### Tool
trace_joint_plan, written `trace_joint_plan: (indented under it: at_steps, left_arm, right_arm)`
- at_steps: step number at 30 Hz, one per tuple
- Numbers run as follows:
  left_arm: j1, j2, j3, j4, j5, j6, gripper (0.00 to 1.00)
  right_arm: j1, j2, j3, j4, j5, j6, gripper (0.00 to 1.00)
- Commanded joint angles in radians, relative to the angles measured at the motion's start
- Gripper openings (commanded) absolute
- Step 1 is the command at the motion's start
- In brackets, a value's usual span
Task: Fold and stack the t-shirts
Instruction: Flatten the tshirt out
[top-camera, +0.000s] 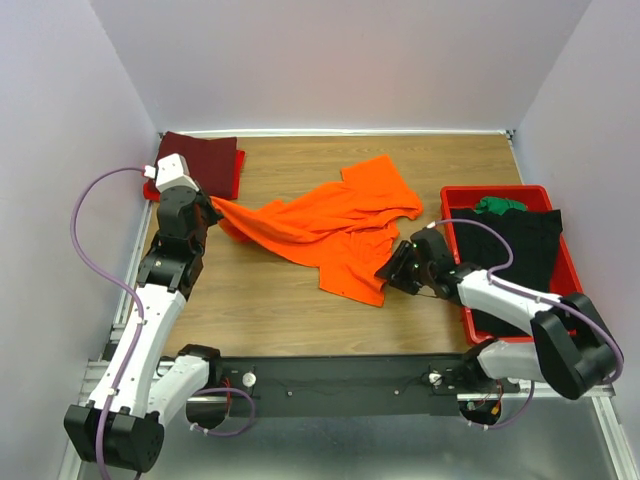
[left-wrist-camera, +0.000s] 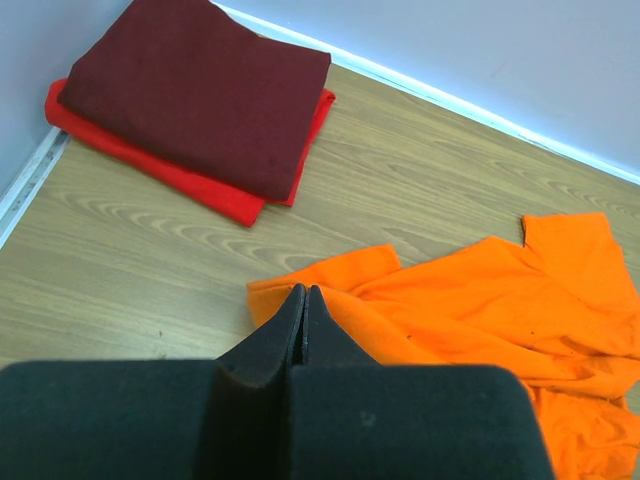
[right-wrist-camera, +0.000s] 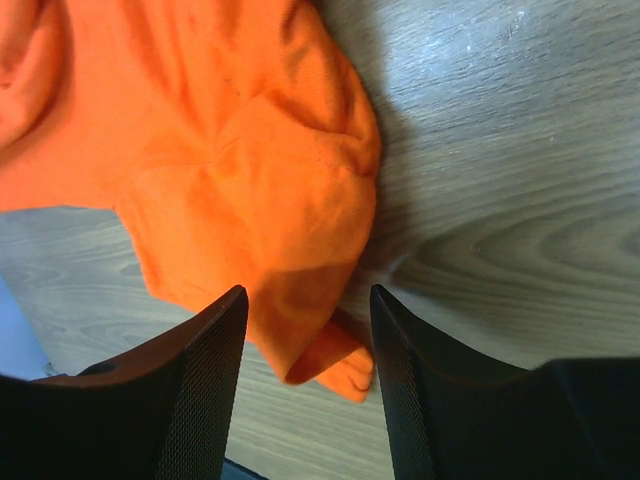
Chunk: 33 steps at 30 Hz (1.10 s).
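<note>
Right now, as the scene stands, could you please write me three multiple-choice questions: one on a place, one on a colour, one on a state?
1. Where does the maroon t-shirt lie?
A) draped over an arm's base
B) on top of the folded red t-shirt
C) alone on bare wood

2. What colour is the shirt crumpled in the middle of the table?
A) green
B) black
C) orange

3. How does the right gripper stand?
A) open, around a corner of the orange t-shirt
B) shut on nothing
C) shut on the maroon t-shirt

1 B: maroon rests on red in the far left corner.
2 C: the spread cloth is bright orange.
3 A: its fingers stand apart with orange cloth between them.
</note>
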Motion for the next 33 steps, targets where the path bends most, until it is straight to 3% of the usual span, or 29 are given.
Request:
trace_joint_plan:
  at_steps: [1,2,4,7,9,18,23,33]
  left_arm:
    - [0.018,0.004,-0.011,0.03,0.03,0.013,0.0]
    - [0.021,0.003,-0.012,0.033,0.034,0.014,0.0]
    - [0.025,0.009,-0.011,0.033,0.04,0.014,0.0]
    - [0.026,0.013,-0.008,0.032,0.04,0.019,0.0]
    - [0.026,0.013,-0.005,0.029,0.04,0.021,0.0]
    - [0.026,0.027,0.207,-0.028,0.06,-0.01,0.0]
    - [0.026,-0.002,0.371,-0.068,0.065,-0.025,0.0]
    - [0.026,-0.111,0.526,-0.031,-0.032,-0.032,0.0]
  right_arm:
    - [0.009,0.062,0.036,0.068,-0.019,0.008,0.59]
    - [0.009,0.075,0.042,0.068,-0.019,0.007,0.59]
    - [0.009,0.096,0.059,0.068,-0.022,0.002,0.43]
    - [0.009,0.07,0.088,0.068,0.003,-0.021,0.1]
    - [0.009,0.035,0.11,0.06,0.019,-0.037,0.01]
    - [0.009,-0.155,0.551,-0.297,0.284,-0.277,0.01]
    - [0.009,-0.175,0.884,-0.443,0.301,-0.386,0.0]
    - [0.007,-0.14,1.176,-0.537,0.306,-0.492,0.0]
